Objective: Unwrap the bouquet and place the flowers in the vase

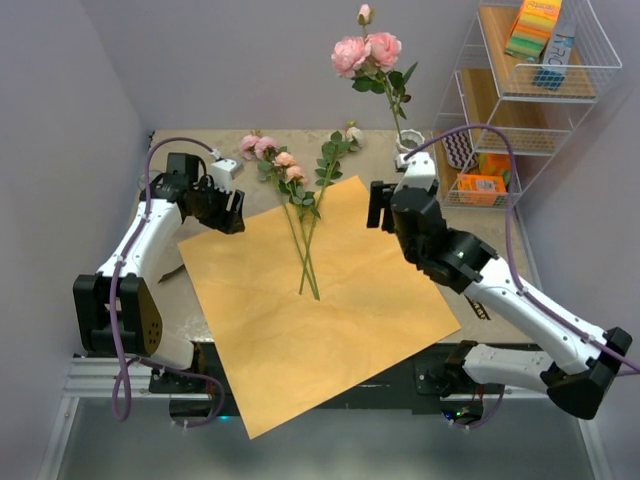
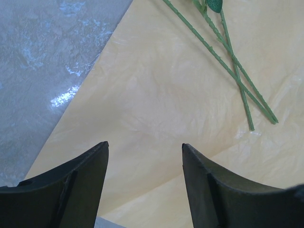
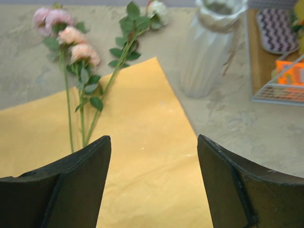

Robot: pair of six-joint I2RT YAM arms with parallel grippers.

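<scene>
The orange paper (image 1: 310,300) lies spread flat on the table, its near corner hanging over the front edge. Several loose flowers (image 1: 300,200) lie across its far part, pink heads on the table beyond the paper and green stems (image 2: 228,66) on it. The white ribbed vase (image 1: 408,142) stands at the back right with pink roses (image 1: 365,50) upright in it. My left gripper (image 1: 232,212) hovers open over the paper's left corner (image 2: 145,144), empty. Also open and empty, my right gripper (image 1: 378,205) hangs over the paper's far corner, with the vase (image 3: 209,47) ahead and the flowers (image 3: 78,52) to its left.
A white wire shelf rack (image 1: 530,100) with boxes and small packages stands at the right, close beside the vase. Grey walls close in the table at the left and back.
</scene>
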